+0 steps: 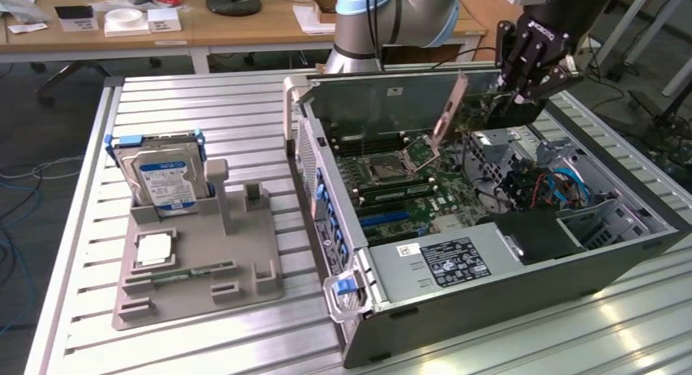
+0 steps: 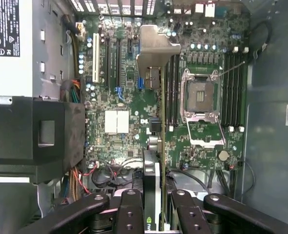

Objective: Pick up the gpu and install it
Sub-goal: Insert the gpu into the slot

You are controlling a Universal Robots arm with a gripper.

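**Arm (image 1: 373, 14) reaching over an open tower case (image 1: 519, 302) on a slatted metal surface (image 1: 194, 108), fingers (image 2: 129, 209) clenched on the gpu (image 1: 472, 108) (image 2: 152, 170).**

The arm's black wrist slants down into the far end of the case, toward the exterior view's right, and the gripper (image 1: 514, 100) (image 2: 158, 214) faces the motherboard (image 2: 119, 97). The gpu is held on edge above the board, between the expansion slots (image 2: 112, 61) and the CPU socket (image 2: 201, 100). It shows a thin green board edge, a dark cooler body and a silvery bracket at the end away from the fingers. The arm's upper links are cut off by the frame. In the exterior view the fingertips grip the card's upper edge. Whether the bracket's tip touches the board cannot be told.
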